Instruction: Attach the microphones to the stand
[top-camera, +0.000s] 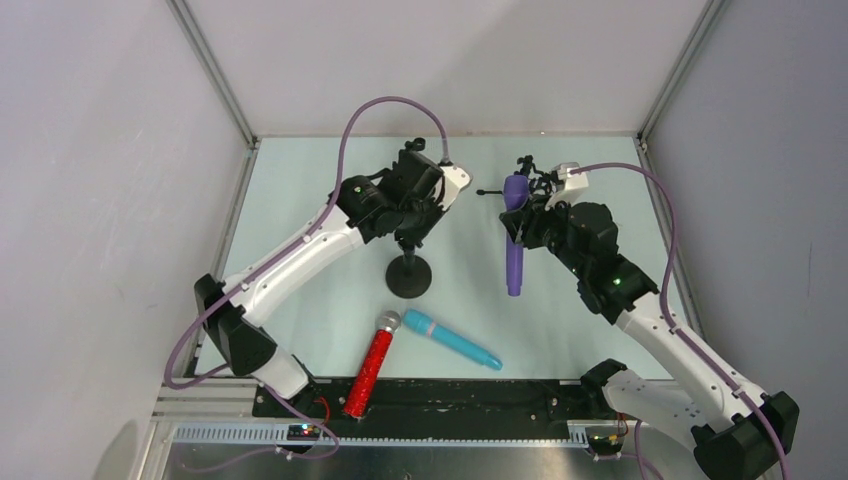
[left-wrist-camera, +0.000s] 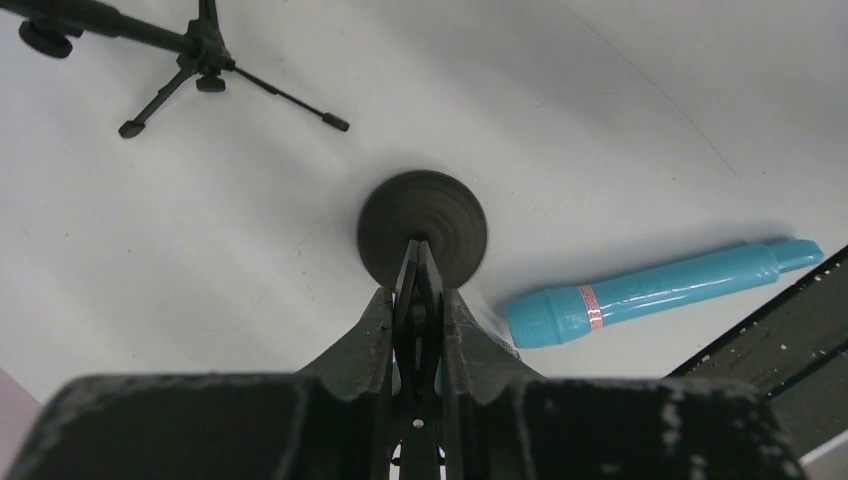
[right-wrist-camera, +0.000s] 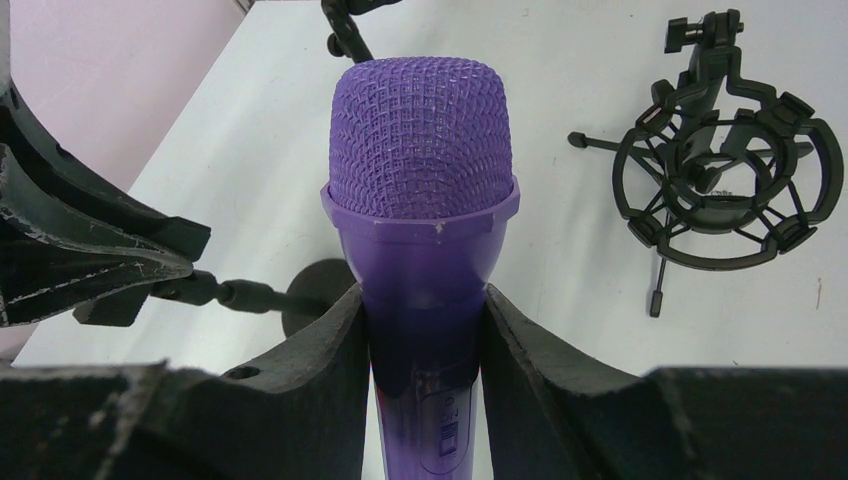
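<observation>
Top external view, left to right: my left gripper is pinched on the top of the stand, whose round base sits mid-surface. The red microphone and teal microphone lie by the near edge. My right gripper clamps the purple microphone just below its head, toward the far edge near a spider mount. I judge that the long free handle could twist in my pinch, or a skewed push could tip the stand.

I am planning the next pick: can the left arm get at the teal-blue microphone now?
Probably not yet: its tool is shut on the black round-base stand and must release first. Otherwise the teal-blue microphone with a pink ring lies uncovered, beside the glittery red microphone.
</observation>
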